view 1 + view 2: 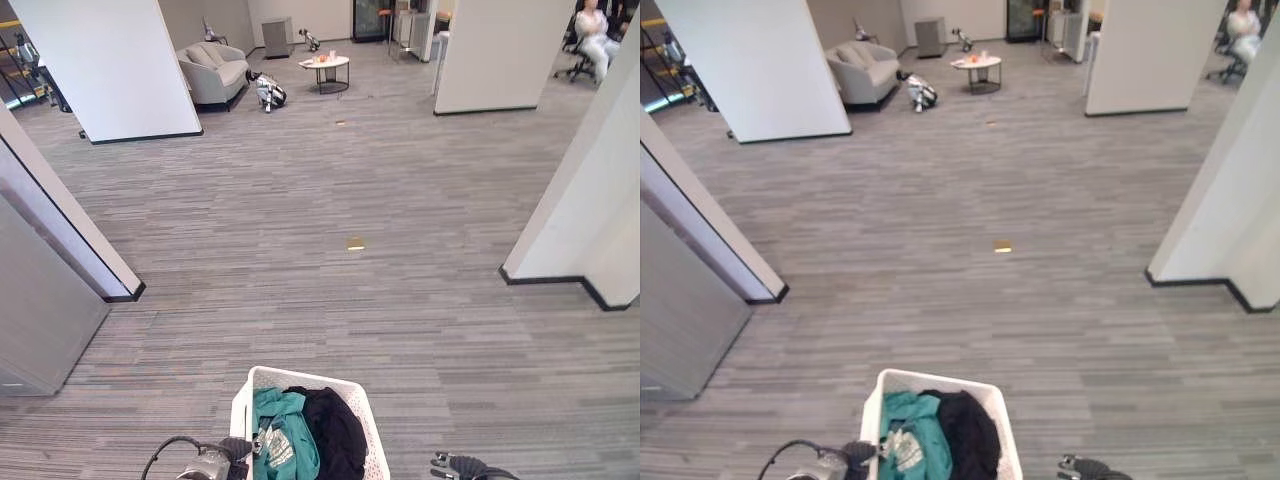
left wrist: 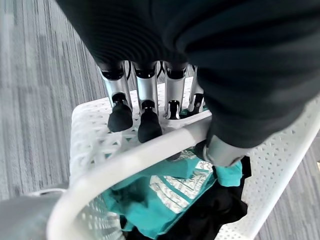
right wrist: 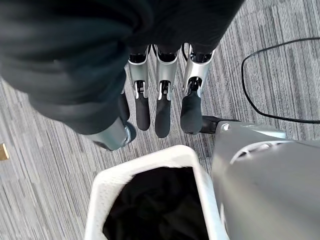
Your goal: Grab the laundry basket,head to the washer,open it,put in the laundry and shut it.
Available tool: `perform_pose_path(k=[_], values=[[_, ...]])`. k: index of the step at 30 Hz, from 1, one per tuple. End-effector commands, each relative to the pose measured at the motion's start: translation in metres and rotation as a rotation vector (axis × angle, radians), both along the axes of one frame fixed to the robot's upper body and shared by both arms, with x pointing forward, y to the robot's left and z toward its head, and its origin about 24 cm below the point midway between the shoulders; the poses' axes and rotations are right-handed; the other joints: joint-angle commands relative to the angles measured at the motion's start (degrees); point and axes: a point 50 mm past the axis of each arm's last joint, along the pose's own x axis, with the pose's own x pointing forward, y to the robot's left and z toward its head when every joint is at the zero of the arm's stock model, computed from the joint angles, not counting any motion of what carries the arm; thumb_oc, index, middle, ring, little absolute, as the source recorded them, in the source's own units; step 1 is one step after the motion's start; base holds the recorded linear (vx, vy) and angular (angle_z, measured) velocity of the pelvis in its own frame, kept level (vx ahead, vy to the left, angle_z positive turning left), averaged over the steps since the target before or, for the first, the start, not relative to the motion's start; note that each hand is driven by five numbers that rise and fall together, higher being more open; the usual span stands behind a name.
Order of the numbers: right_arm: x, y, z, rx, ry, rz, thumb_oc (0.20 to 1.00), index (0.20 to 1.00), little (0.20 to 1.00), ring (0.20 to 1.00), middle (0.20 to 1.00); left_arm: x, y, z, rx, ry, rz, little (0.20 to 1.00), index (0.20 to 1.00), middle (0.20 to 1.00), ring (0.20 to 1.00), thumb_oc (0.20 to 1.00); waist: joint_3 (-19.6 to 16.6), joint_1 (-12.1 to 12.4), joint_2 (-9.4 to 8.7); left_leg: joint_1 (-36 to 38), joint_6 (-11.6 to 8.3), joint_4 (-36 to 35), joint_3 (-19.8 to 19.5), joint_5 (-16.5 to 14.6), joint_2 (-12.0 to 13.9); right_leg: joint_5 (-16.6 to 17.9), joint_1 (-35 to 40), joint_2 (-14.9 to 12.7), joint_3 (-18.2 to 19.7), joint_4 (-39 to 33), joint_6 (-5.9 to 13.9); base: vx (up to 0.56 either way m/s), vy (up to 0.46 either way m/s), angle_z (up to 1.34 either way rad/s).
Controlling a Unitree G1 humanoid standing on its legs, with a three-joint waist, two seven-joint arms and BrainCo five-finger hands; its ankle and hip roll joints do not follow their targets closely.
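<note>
Basket: the white perforated laundry basket (image 1: pixel 305 385) was at the lower middle of the head views, close in front of the robot and apparently carried clear of the carpet.
Laundry: a teal garment (image 1: pixel 282 430) lay beside a black garment (image 1: pixel 335 430) inside the basket, both below its rim.
Left hand: the left hand (image 2: pixel 142 107) was curled round the basket's white handle (image 2: pixel 150 150), fingers hooked under it and the thumb over it.
Right hand: the right hand (image 3: pixel 160 110) hung just beyond one end of the basket with fingers nearly straight, holding nothing; whether it touched the rim could not be told.
Progress: the basket appeared to be grabbed, so the first step looked done. No washer could be made out, so the walk, the opening, the loading and the shutting seemingly all remained.
Floor: grey striped carpet (image 1: pixel 330 300) ran ahead, with a small yellowish scrap (image 1: pixel 356 244) lying in the open middle.
Room: white pillars (image 1: pixel 110 70) and wall corners flanked an open passage. At the far end stood a grey sofa (image 1: pixel 215 70) and a round white table (image 1: pixel 324 66), with a small machine (image 1: pixel 269 93) on the floor between them.
Person: a seated person (image 1: pixel 597 35) was in the far right corner.
</note>
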Motion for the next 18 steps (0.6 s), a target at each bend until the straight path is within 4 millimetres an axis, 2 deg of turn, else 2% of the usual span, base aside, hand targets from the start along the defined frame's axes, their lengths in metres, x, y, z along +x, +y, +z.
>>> perform_pose_path(k=[1, 3, 4, 5, 6, 7, 11, 15, 18], values=[[-0.004, 0.003, -0.002, 0.007, 0.029, 0.017, 0.200, 0.200, 0.200, 0.200, 0.200, 0.011, -0.010, 0.002, -0.083, -0.053, 0.057, 0.200, 0.200, 0.200, 0.200, 0.200, -0.9, 0.2, -1.91, -0.1, 0.24, -6.6, -0.7, 6.3, -4.1, 6.5, 6.3, -2.8, 0.6, -10.1, 6.89, 0.02, -0.025, 0.04], [-0.007, 0.001, -0.002, 0.003, 0.035, 0.005, 0.200, 0.200, 0.200, 0.200, 0.200, 0.009, -0.009, 0.002, -0.091, -0.047, 0.085, 0.200, 0.200, 0.200, 0.200, 0.200, -0.9, 0.3, -1.92, -0.1, 0.18, -6.6, -0.9, 6.2, -4.2, 6.3, 6.4, -2.8, 0.4, -10.0, 6.82, 0.02, -0.016, 0.01], [-0.007, 0.001, -0.002, 0.003, 0.035, 0.005, 0.253, 0.253, 0.253, 0.253, 0.253, 0.009, -0.009, 0.002, -0.091, -0.047, 0.085, 0.200, 0.200, 0.200, 0.200, 0.200, -0.9, 0.3, -1.92, -0.1, 0.18, -6.6, -0.9, 6.2, -4.2, 6.3, 6.4, -2.8, 0.4, -10.0, 6.82, 0.04, -0.031, 0.02], [-0.012, -0.001, -0.003, -0.002, 0.049, -0.005, 0.548, 0.548, 0.548, 0.548, 0.548, 0.005, -0.008, 0.001, -0.103, -0.041, 0.122, 0.200, 0.200, 0.200, 0.200, 0.200, -0.9, 0.4, -1.98, -0.1, 0.12, -6.6, -1.1, 6.2, -4.2, 6.2, 6.5, -2.8, 0.2, -10.0, 6.78, 0.03, -0.031, 0.02], [-0.015, -0.003, -0.003, -0.011, 0.063, -0.002, 0.915, 0.915, 0.915, 0.915, 0.915, 0.005, -0.008, 0.000, -0.106, -0.039, 0.131, 0.200, 0.200, 0.200, 0.200, 0.200, -0.9, 0.5, -2.00, -0.1, 0.09, -6.6, -1.3, 6.2, -4.2, 6.2, 6.6, -2.8, 0.1, -10.1, 6.77, 0.05, -0.045, 0.01], [-0.018, -0.006, -0.003, -0.026, 0.081, 0.005, 1.000, 1.000, 1.000, 1.000, 1.000, 0.002, -0.007, 0.000, -0.111, -0.032, 0.153, 0.200, 0.200, 0.200, 0.200, 0.200, -0.8, 0.7, -2.04, -0.2, 0.06, -6.6, -1.4, 6.2, -4.2, 6.2, 6.6, -2.8, -0.1, -10.1, 6.77, 0.04, -0.032, 0.03], [-0.018, -0.012, -0.001, -0.048, 0.087, -0.002, 1.000, 1.000, 1.000, 1.000, 1.000, 0.000, -0.007, -0.001, -0.132, -0.028, 0.192, 0.200, 0.200, 0.200, 0.200, 0.200, -0.8, 0.9, -2.05, -0.4, -0.05, -6.6, -1.7, 6.3, -4.2, 6.1, 6.8, -2.9, -0.5, -10.3, 6.77, 0.03, -0.025, 0.07], [-0.017, -0.022, 0.002, -0.067, 0.070, -0.045, 1.000, 1.000, 1.000, 1.000, 1.000, -0.006, -0.003, -0.002, -0.166, -0.026, 0.304, 0.200, 0.200, 0.200, 0.200, 0.200, -0.8, 0.8, -1.93, -0.8, -0.25, -6.6, -1.8, 6.4, -4.2, 6.0, 6.7, -2.8, -0.6, -10.5, 6.74, 0.03, -0.017, 0.11], [-0.016, -0.030, 0.005, -0.090, 0.064, -0.063, 1.000, 1.000, 1.000, 1.000, 1.000, -0.002, -0.003, -0.001, -0.203, -0.054, 0.376, 0.200, 0.200, 0.200, 0.200, 0.200, -0.7, 0.8, -1.78, -0.9, -0.31, -6.6, -2.0, 6.4, -4.1, 5.9, 6.7, -2.8, -0.8, -10.4, 6.62, 0.01, -0.004, -0.01]])
